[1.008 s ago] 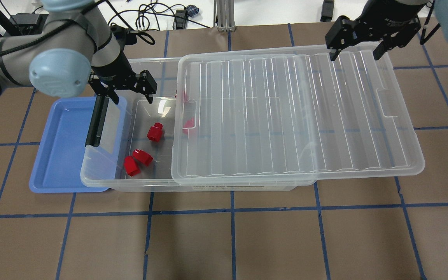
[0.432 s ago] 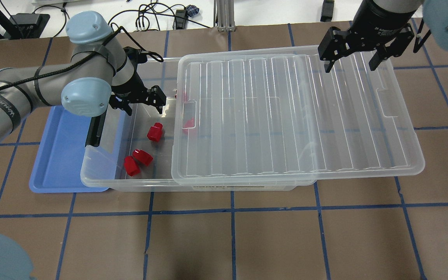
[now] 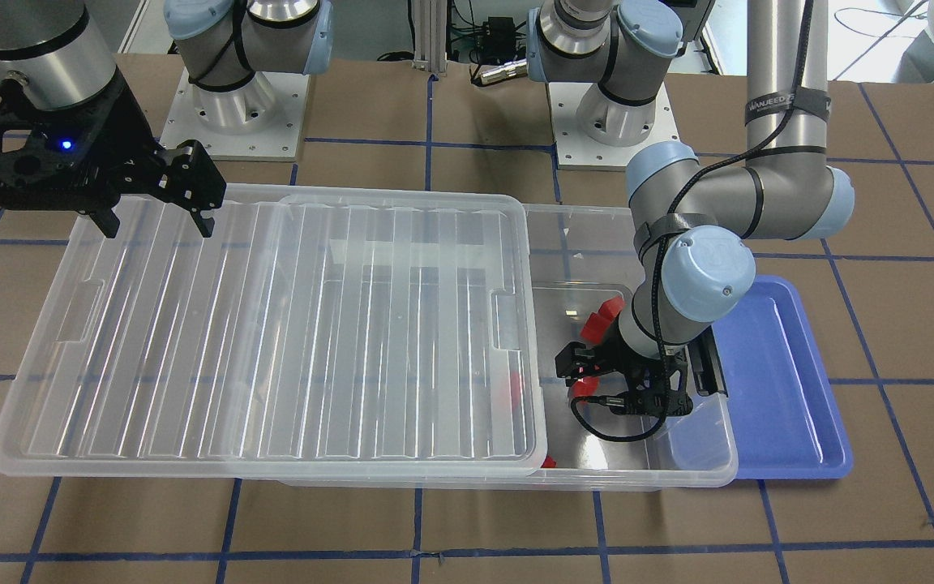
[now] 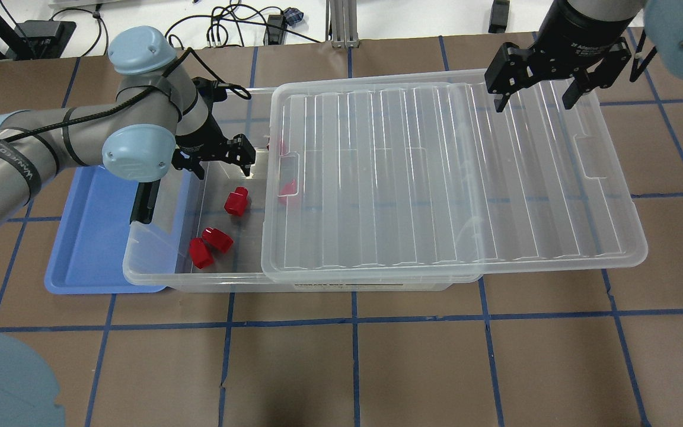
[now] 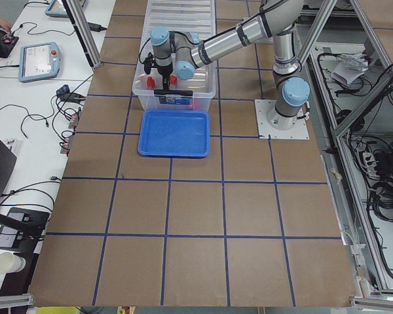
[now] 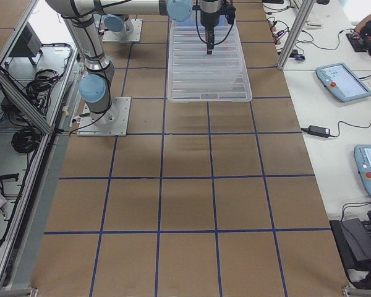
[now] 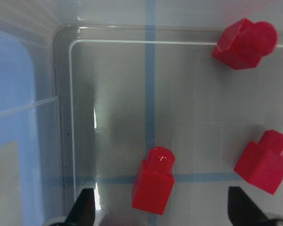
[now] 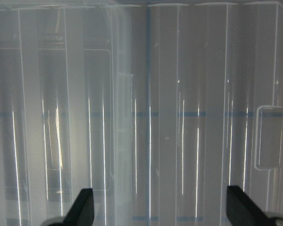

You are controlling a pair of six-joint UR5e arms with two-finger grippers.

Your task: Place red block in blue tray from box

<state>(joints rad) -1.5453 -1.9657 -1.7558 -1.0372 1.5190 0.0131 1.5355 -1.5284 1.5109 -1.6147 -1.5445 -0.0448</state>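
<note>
The clear box (image 4: 153,264) has its ribbed lid (image 4: 436,178) slid to the right, so its left end is open. Three red blocks (image 4: 236,201) (image 4: 218,238) (image 4: 200,253) lie in the open end, and more show dimly under the lid (image 4: 287,188). My left gripper (image 4: 223,163) is open and empty over that open end. In the left wrist view a red block (image 7: 153,181) lies between and just ahead of its fingertips (image 7: 85,209). The blue tray (image 4: 89,237) is empty, partly under the box's left end. My right gripper (image 4: 534,98) is open and empty above the lid's far right.
A black latch handle (image 4: 144,198) sits on the box's left end, between the left gripper and the tray. The box wall (image 7: 63,117) runs close to the left finger. Cables and devices lie beyond the table's far edge (image 4: 241,24).
My left arm has swung right and lowered its open gripper over the box's open end. My right gripper has shifted slightly left. The blocks, lid and tray have not moved.
</note>
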